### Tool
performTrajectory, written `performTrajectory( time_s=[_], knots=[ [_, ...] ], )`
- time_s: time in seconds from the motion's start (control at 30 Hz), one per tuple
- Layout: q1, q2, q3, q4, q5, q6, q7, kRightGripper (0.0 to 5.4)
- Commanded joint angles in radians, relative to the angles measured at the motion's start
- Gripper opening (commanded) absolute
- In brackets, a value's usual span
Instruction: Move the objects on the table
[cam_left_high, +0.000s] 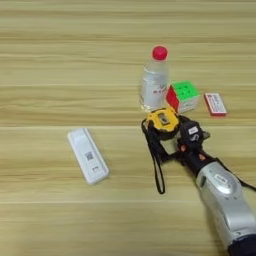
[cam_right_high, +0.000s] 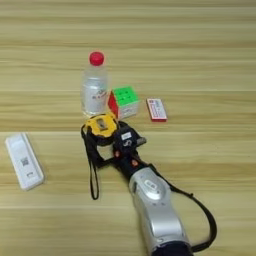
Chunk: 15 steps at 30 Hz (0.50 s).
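**Inspector:** Start at the 9 o'clock side of the table (cam_left_high: 40, 60). What lies there?

**Assistant:** A white oblong device (cam_left_high: 88, 155), flat on the wood, long axis running from about 11 to 5 o'clock. It sits well apart from everything else.

**Inspector:** Moving toward centre?

**Assistant:** A yellow-black tape measure (cam_left_high: 162, 120), lying flat with its face up. Its black strap (cam_left_high: 156, 162) trails off toward 6 o'clock in a long loop on the table. At the tape measure's 12 o'clock stands a clear bottle with red cap (cam_left_high: 154, 80), upright, just beside it.

**Inspector:** Further right?

**Assistant:** A red-green puzzle cube (cam_left_high: 182, 96), green face up and a red face to the left, just beside the bottle at its 3 o'clock. At the cube's 3 o'clock, near but apart, lies a small red-white flat box (cam_left_high: 215, 104).

**Inspector:** And the arm?

**Assistant:** The silver forearm (cam_right_high: 152, 205) enters from about 5 o'clock. The right gripper (cam_left_high: 186, 131) is at the tape measure's 4 o'clock edge, against its case.

**Inspector:** Finger state?

**Assistant:** Cannot be determined. The black fingers merge with the tape measure's dark edge and the strap, so whether they grip the case is not readable in either view.
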Motion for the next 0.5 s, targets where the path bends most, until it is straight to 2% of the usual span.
performTrajectory(
  time_s=[0.03, 0.47, 0.5],
  knots=[
    [-0.038, -0.003, -0.016, -0.058, 0.01, -0.004, -0.012, 5.37],
    [-0.051, 0.006, -0.016, -0.047, 0.015, -0.015, -0.003, 5.37],
    [-0.051, 0.007, -0.016, -0.047, 0.016, -0.016, -0.002, 5.22]
  ],
)
